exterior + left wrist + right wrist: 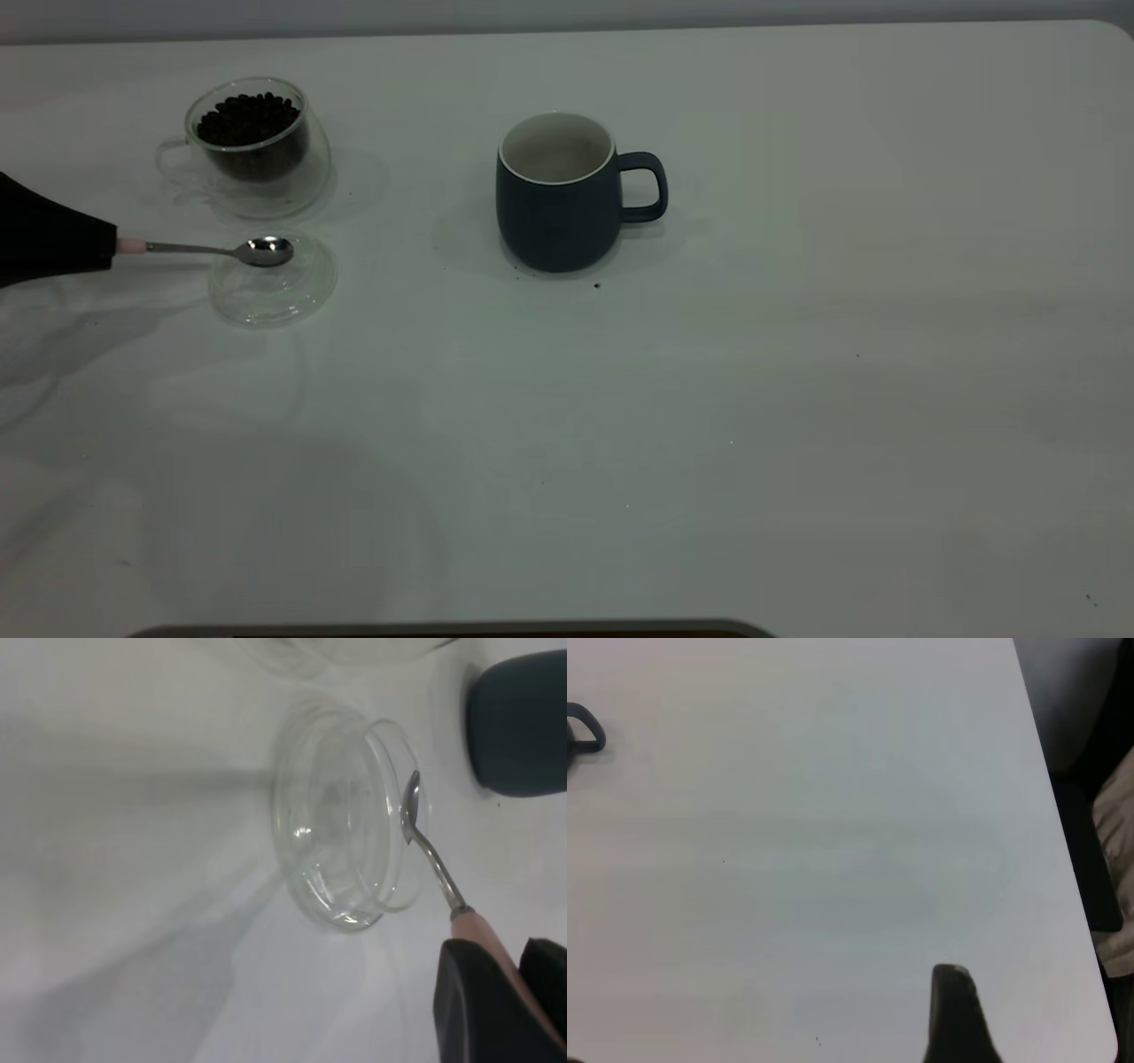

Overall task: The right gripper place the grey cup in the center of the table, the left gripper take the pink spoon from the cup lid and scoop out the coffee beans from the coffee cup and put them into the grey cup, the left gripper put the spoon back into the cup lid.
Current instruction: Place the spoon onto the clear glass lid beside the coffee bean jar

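My left gripper (pixel 106 246) reaches in from the left edge and is shut on the pale handle of the pink spoon (pixel 213 251). The spoon's metal bowl lies over the far part of the clear cup lid (pixel 275 297). I cannot tell whether it touches the lid. The left wrist view shows the left gripper (pixel 507 967), the spoon (pixel 425 846) and the lid (pixel 341 828). The coffee cup (pixel 306 182) stands just behind the lid, with coffee beans (pixel 248 120) in it. The grey cup (pixel 558 208) stands upright mid-table with its handle to the right, and it also shows in the left wrist view (pixel 518 722). The right gripper (pixel 952 1014) is out of the exterior view.
The white table (pixel 709 399) stretches bare to the right and front, with a few dark specks on it. One speck (pixel 596 285) lies by the grey cup's base. In the right wrist view the table's edge and rounded corner (pixel 1090 992) are close to the right gripper, and the grey cup's handle (pixel 586 731) is far off.
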Robot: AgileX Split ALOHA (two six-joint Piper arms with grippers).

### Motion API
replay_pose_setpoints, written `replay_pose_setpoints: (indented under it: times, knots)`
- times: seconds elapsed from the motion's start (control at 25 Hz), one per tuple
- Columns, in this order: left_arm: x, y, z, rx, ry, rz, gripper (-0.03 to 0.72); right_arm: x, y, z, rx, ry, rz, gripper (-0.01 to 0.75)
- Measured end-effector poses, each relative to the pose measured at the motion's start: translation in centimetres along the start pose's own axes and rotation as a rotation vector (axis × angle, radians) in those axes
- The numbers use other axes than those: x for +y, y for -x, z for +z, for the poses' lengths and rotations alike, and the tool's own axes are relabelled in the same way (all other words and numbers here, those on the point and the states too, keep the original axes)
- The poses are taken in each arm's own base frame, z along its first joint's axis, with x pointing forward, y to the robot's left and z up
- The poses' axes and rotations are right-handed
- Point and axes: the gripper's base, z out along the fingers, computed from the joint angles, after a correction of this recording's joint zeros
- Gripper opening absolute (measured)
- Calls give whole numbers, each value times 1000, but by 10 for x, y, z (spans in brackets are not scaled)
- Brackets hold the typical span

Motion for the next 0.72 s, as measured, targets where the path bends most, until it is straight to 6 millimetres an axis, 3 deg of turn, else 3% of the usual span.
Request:
replay_pose_setpoints:
  times: [0.72]
  knots:
    - [14,-7,11,-49,-10,-66,119,0,0,0,0,0,0,508]
